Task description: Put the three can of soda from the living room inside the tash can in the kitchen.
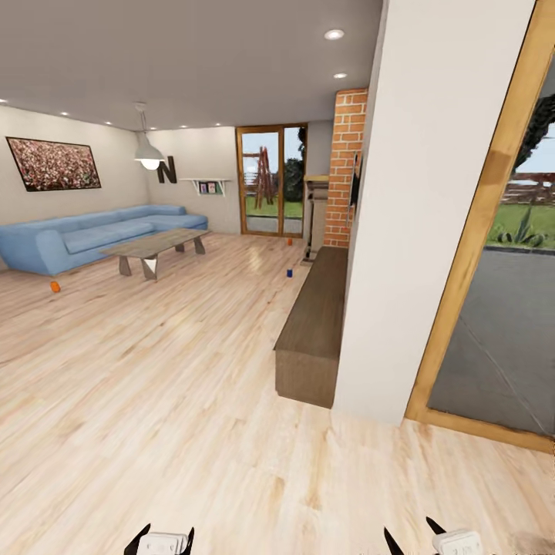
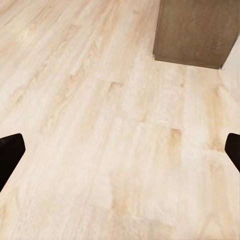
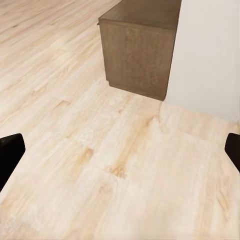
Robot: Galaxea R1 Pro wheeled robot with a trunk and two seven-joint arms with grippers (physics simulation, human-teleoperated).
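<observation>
Standing on pale wood floor well ahead of both grippers, two small orange soda cans and a dark blue one are seen; left gripper and right gripper fingers are spread, empty.

orange can on floor, blue can, far orange can
</observation>
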